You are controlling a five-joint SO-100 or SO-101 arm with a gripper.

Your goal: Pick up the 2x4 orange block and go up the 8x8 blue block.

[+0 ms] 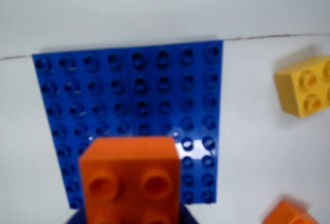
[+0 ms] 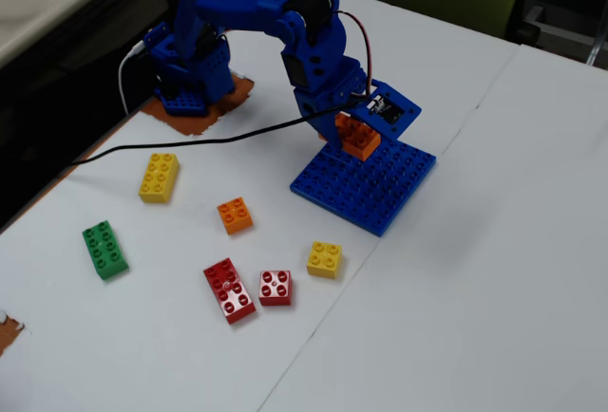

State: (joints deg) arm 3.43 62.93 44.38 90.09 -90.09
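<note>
The 2x4 orange block [image 1: 131,177] fills the bottom of the wrist view, end on, with only some of its studs showing. My gripper [image 1: 129,211] is shut on it; dark blue jaw parts show on either side at the bottom edge. The 8x8 blue block [image 1: 154,95] lies flat on the white table just beyond it. In the fixed view my gripper [image 2: 356,132] holds the orange block [image 2: 358,137] low over the far left edge of the blue block [image 2: 375,189]. Whether they touch cannot be told.
A yellow square brick [image 1: 304,84] and a small orange brick [image 1: 289,214] lie to the right in the wrist view. In the fixed view a yellow 2x4 brick [image 2: 159,176], a green brick [image 2: 104,248] and two red bricks [image 2: 229,290] lie front left. A black cable [image 2: 190,141] crosses the table.
</note>
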